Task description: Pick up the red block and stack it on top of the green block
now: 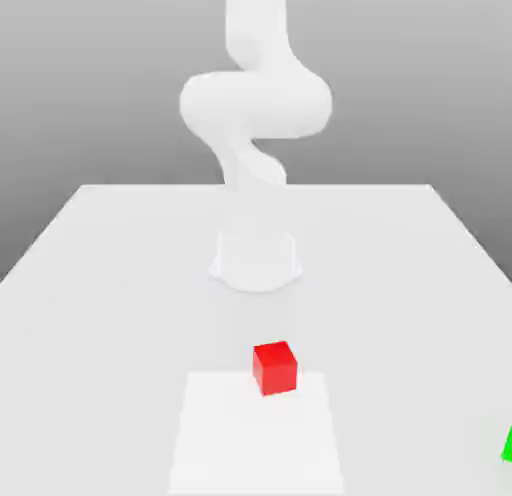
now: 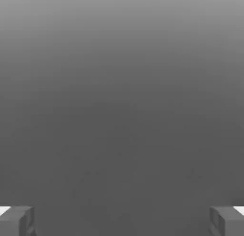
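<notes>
Now, gripper (image 2: 122,221) released, jaws spread wide, nothing between. Red block (image 1: 275,368) on table (image 1: 90,284), 6 o'clock from arm base (image 1: 256,261). Green block (image 1: 508,446) at 4 o'clock, exterior view's edge. Descend centred, jaws square to faces.

I'm working in a bare simulated test space, not a real room. A flat, plain white tabletop (image 1: 110,284) sits against an even grey backdrop with no walls, furniture or clutter. The white robot arm (image 1: 255,104) has smooth, featureless surfaces, and the red block (image 1: 275,368) and green block (image 1: 507,445) are flat-coloured, plain rendered shapes.
</notes>
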`<state>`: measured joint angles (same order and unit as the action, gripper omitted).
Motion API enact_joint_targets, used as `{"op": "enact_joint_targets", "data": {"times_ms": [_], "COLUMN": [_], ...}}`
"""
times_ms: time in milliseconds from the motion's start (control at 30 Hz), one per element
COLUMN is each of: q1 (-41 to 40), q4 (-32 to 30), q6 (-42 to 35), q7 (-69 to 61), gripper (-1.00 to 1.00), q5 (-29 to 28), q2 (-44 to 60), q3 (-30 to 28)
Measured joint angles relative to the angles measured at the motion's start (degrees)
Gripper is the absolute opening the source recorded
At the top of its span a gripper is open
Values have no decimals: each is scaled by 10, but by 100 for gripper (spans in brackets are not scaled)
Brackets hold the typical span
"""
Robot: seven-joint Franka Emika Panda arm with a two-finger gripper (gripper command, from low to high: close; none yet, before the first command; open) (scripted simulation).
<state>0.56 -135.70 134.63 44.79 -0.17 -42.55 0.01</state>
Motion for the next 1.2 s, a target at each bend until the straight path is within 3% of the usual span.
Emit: {"op": "enact_joint_targets", "data": {"times_ms": [533, 767, 800, 1033, 1200], "q1": [45, 47, 45, 43, 39], "q4": [-310, -326, -323, -323, -335], "q6": [236, 403, 420, 424, 347], "q7": [-94, -116, -116, -114, -112], "gripper": [0, 0, -100, -100, -100], "q5": [-5, 5, 5, 3, 0], "q2": [285, 491, 511, 516, 427], "q3": [-11, -5, -3, -1, 2]}}
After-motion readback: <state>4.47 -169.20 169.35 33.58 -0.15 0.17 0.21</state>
